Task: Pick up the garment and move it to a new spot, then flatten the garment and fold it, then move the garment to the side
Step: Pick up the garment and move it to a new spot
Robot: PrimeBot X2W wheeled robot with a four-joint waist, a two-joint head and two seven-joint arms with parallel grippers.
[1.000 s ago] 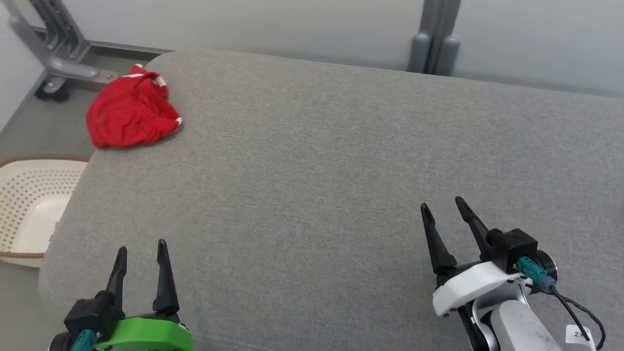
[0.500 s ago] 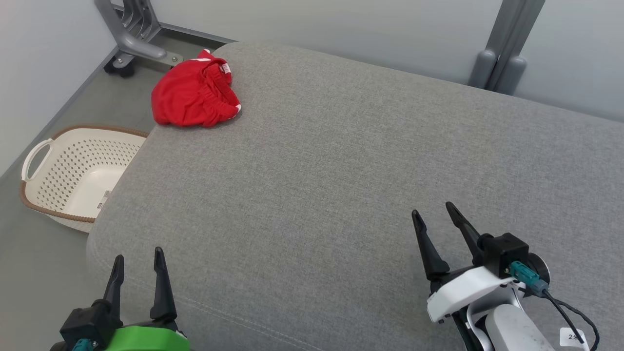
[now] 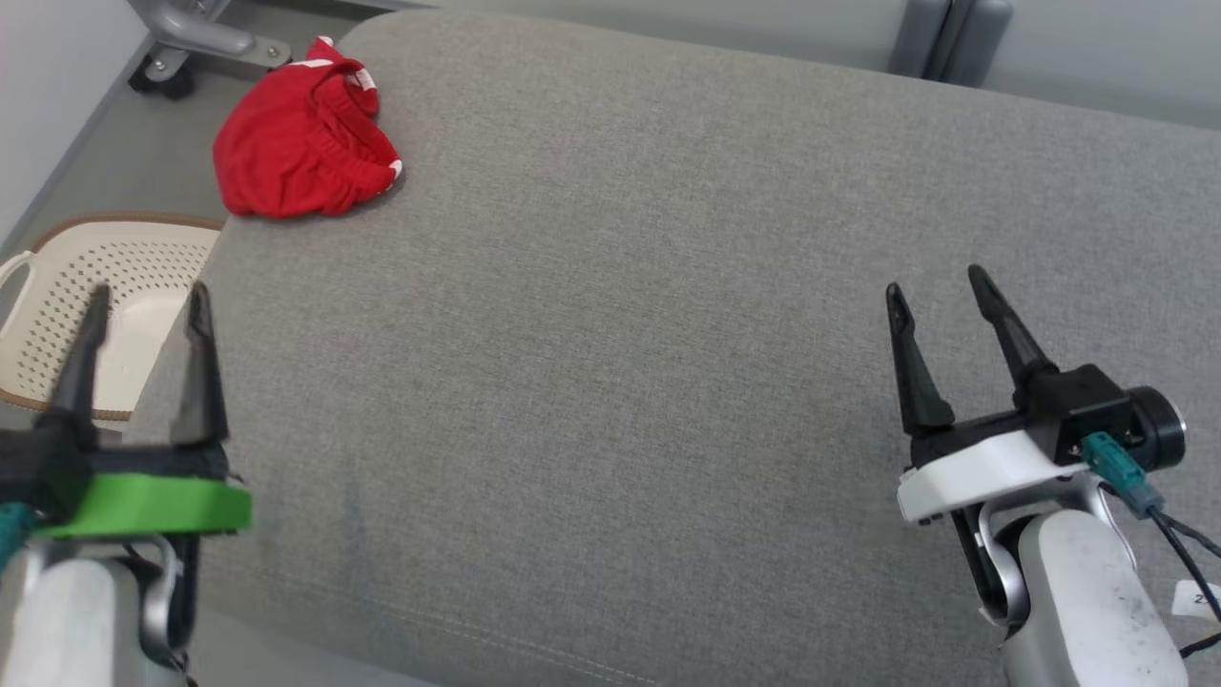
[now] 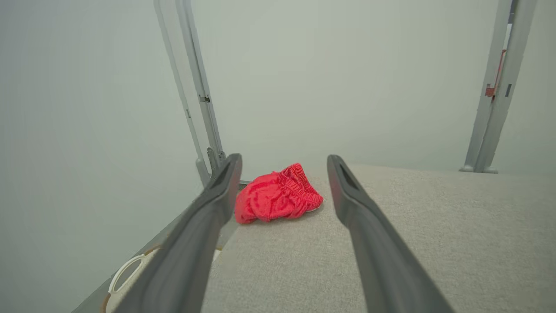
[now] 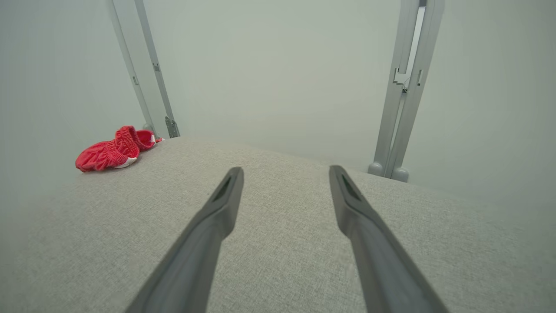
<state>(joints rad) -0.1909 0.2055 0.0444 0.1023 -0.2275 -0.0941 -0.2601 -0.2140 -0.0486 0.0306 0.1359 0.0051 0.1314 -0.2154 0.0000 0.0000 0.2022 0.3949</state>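
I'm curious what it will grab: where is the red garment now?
In the head view the red garment lies crumpled at the far left corner of the grey cushion, beyond the white basket on the floor.

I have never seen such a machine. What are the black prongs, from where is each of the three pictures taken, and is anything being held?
This is a wheeled robot with two arms. Each arm ends in a tool with two long dark fingers; these are your prongs. One picture comes from a camera on its head, looking down: the left tool is at the lower left, the right tool at the lower right. The other two pictures come from cameras on the wrists, each looking along its own pair of fingers. Both tools are open and hold nothing. The work surface is a grey cushion. A crumpled red garment lies at its far left corner, untouched. Beside the cushion, on the floor, stands a pale basket with holes.
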